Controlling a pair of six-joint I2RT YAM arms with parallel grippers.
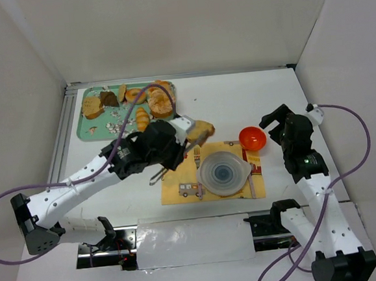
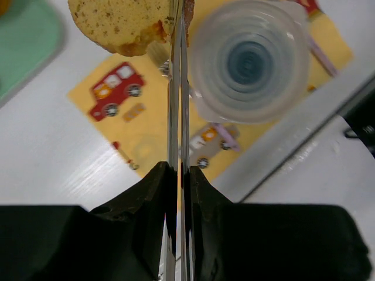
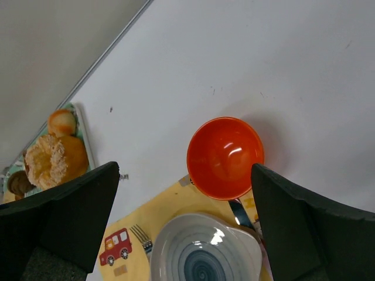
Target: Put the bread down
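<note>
The left end effector (image 2: 179, 172) is pinched narrow around a pair of metal tongs (image 2: 179, 111); its two dark fingers press the thin blades almost flat together. The tips of the tongs clamp the bread (image 1: 202, 131), a golden-tan slice with a darker crust. It hangs over the far edge of the yellow placemat (image 1: 177, 188), near the middle of that edge. From the wrist view the slice sits at the top of the picture, partly cut off by the frame.

The placemat, printed with small cars, lies in the middle of the desk (image 1: 237, 97) toward its near edge. On it stands a pale round plate (image 1: 224, 173) with a blue spiral in its centre, just beside the bread on the near right. An orange bowl (image 1: 252, 138) sits at the mat's far right corner.

A green tray (image 1: 85, 130) lies in the far left corner of the desk, with the other bread pieces (image 1: 161, 103) on it.

The right end effector (image 1: 272, 123) stands wide and holds nothing, just right of the orange bowl and nearer the right edge of the desk.
</note>
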